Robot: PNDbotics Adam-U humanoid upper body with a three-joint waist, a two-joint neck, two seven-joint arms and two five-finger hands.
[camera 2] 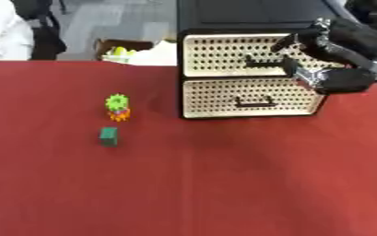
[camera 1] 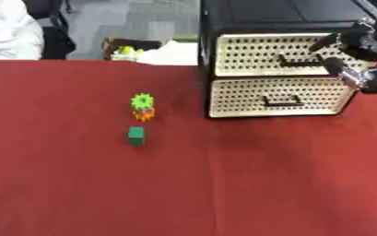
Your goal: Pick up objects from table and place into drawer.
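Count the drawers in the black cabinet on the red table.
2. The upper drawer has the right hand at its handle; the lower drawer sits directly beneath it. Both look closed. None seem hidden.

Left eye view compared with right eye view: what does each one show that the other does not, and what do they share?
Only the left eye view cuts the right hand at the picture's right edge, so little of the arm behind it shows.

Only the right eye view shows the whole right hand in front of the upper drawer.

Both show the two-drawer cabinet with both drawers closed, the green block, the green and orange gear toy just behind it, and no left hand.
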